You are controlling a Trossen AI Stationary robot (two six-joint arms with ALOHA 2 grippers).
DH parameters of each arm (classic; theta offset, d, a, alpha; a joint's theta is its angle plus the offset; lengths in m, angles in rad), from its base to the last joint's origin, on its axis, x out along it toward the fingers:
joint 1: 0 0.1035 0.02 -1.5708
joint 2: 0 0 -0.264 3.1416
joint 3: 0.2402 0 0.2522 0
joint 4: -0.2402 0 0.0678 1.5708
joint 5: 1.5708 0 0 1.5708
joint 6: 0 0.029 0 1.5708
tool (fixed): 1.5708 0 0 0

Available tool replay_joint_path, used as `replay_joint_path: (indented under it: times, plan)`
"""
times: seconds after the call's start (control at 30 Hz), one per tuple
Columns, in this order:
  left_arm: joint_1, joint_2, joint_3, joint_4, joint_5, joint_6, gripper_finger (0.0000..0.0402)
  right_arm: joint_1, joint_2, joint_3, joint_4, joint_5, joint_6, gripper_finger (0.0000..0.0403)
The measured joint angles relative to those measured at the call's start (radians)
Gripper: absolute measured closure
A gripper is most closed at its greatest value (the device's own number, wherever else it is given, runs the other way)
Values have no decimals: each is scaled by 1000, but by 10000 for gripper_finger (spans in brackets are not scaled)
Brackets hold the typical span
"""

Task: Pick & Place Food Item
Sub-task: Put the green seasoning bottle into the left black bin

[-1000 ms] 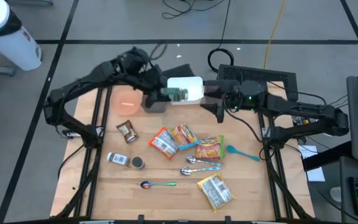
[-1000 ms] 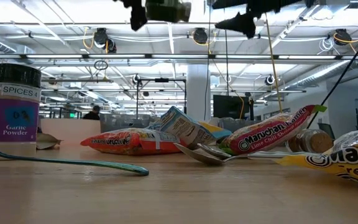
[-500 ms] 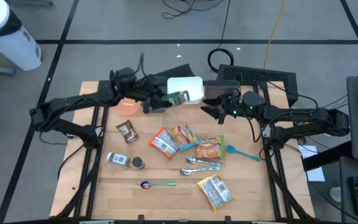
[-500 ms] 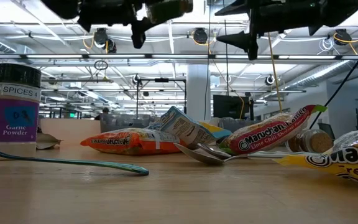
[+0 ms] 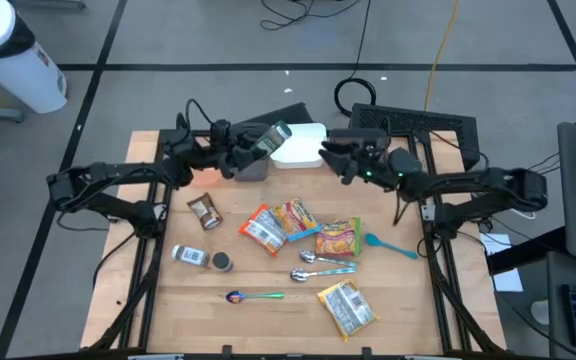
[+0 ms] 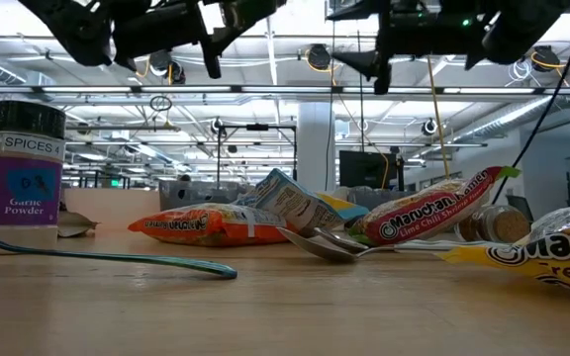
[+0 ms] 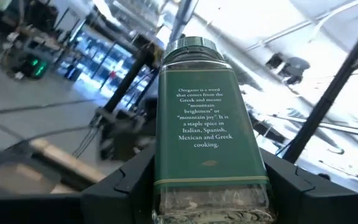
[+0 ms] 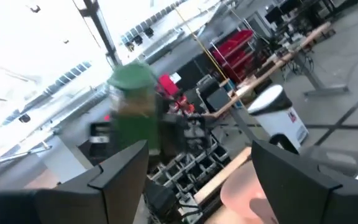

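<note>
Holding an oregano jar in the left gripper, its fingers clamped on the jar's lower body, green label and lid pointing away from the wrist. In the high view the jar rides in the air at about 12 o'clock on the table, tilted, lid toward the white container at the far edge.

Right gripper hovers at about 1 o'clock, facing the jar, fingers spread wide and empty; its wrist view shows the green-lidded jar off to the left, beyond the left finger's tip, apart from both.

Risks, as judgement:
- Grip sits low on a long jar; a quick swing or tilt may let it pivot or slide out, dropping toward the pink plate or the grey box.
- If a handover is meant, the two grippers come near head-on; a small misalignment would knock the lid rather than straddle it.
- Release before the other side grips means a fall.
- Lid tightness cannot be told; a loose lid would spill.

Ramen packets, spoons and spice jars lie well apart at 6 o'clock.
</note>
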Motion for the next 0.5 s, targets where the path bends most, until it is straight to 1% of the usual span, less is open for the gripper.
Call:
replay_joint_path:
  times: [0.1,0.17,0.27,0.37,0.5]
  plan:
    - [-8,17,17,5,-41,8,197,17,76,23,68,12,8,126]
    - [-8,30,27,-1,-68,8,197,37,116,38,132,52,-6,126]
    - [-8,44,46,9,-89,18,197,61,156,60,175,130,-64,126]
    - [-8,66,68,21,-109,35,197,67,169,84,175,169,-105,126]
    - [-18,121,124,18,-103,44,197,55,171,119,181,171,-137,126]
